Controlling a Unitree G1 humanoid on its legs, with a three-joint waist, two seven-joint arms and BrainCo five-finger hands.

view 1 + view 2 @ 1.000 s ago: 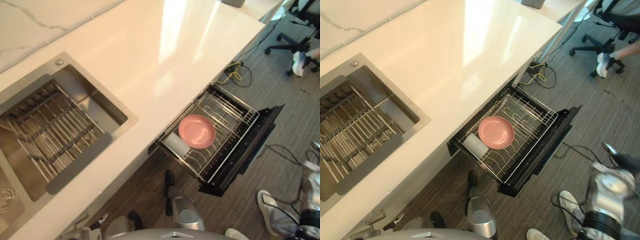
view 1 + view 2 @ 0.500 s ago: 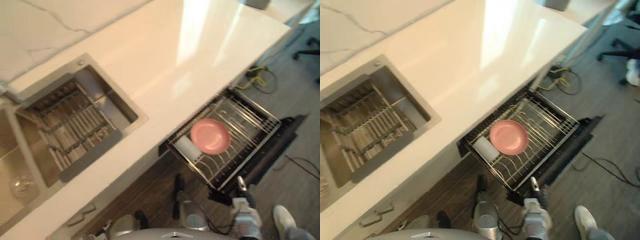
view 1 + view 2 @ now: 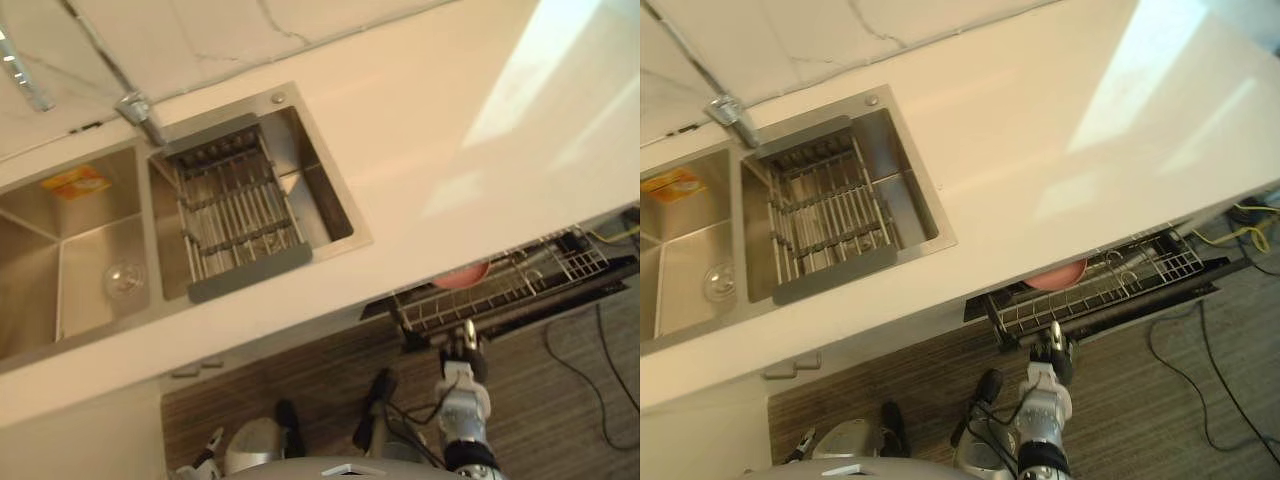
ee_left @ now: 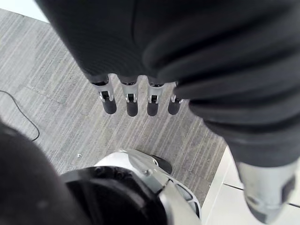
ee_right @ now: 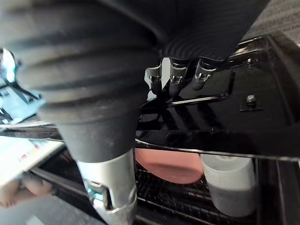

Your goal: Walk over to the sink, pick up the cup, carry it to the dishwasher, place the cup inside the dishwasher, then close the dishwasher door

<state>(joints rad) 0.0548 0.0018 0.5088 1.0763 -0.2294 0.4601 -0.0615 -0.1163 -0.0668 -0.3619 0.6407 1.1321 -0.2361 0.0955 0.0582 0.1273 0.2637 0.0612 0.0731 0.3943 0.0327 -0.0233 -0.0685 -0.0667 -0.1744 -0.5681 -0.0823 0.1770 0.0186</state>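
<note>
steel sink [image 3: 320, 190]: two basins set into the counter at the far left
left basin: a yellow item [image 3: 77, 182] lies at its back, and the round drain [image 3: 123, 280] sits nearer the front
tap [image 3: 140, 108]: stands behind the divider between the two basins
right basin: holds a metal draining rack [image 3: 235, 215] with a grey bar along its near edge
counter [image 3: 450, 130]: pale and glossy, running off to the right of the sink
dishwasher [image 3: 1140, 305]: under the counter's right end, its black front pulled out and not shut, so the wire basket [image 3: 1110, 285] shows
pink plate [image 3: 1055, 277]: in the basket, its edge peeking out from under the counter
cup [image 5: 229, 180]: white and grey, inside the basket just beside the pink plate (seen past the door's top edge in the right wrist view); neither hand carries it
left hand [image 4: 132, 107]: hangs over the grey floor [image 4: 56, 108], fingers straight in a row, nothing in them
right hand [image 3: 1050, 352]: at the near corner of the dishwasher's black front, fingers [image 5: 172, 77] stretched out against the panel, not wrapped round anything; the dark tips are hard to pick out against the black
</note>
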